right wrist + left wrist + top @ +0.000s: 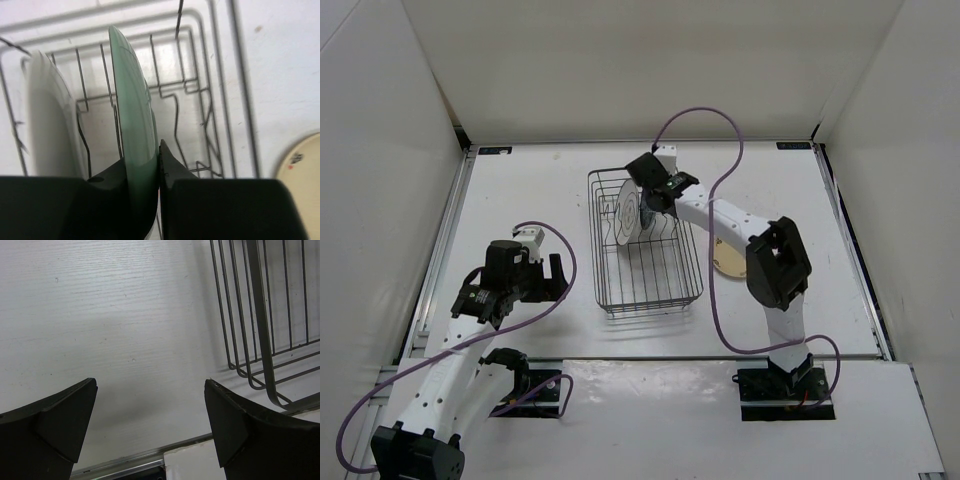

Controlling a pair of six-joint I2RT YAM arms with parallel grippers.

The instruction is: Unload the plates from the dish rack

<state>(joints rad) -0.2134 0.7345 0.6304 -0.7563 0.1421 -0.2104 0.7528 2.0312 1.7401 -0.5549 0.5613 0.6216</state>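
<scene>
Pinching the rim of the teal-green round plate (pixel 135 125), the right gripper (pixel 143 167) holds it upright among the prongs of the grey wire dish rack (pixel 650 288), frame centre. White line-patterned plate (pixel 627 212) stands beside it, blurred in the wrist view. Tan round plate (pixel 728 262) lies on the table right of the rack, partly hidden by the arm. Left gripper (pixel 151 390) is spread wide, lower left. Black corner labels (pixel 495 150) unreadable.

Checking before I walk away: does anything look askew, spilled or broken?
Nothing stands out. The white plate and teal plate stand upright in the dish rack, the right pincer shut on the teal one; the tan plate lies flat beside the rack.
</scene>
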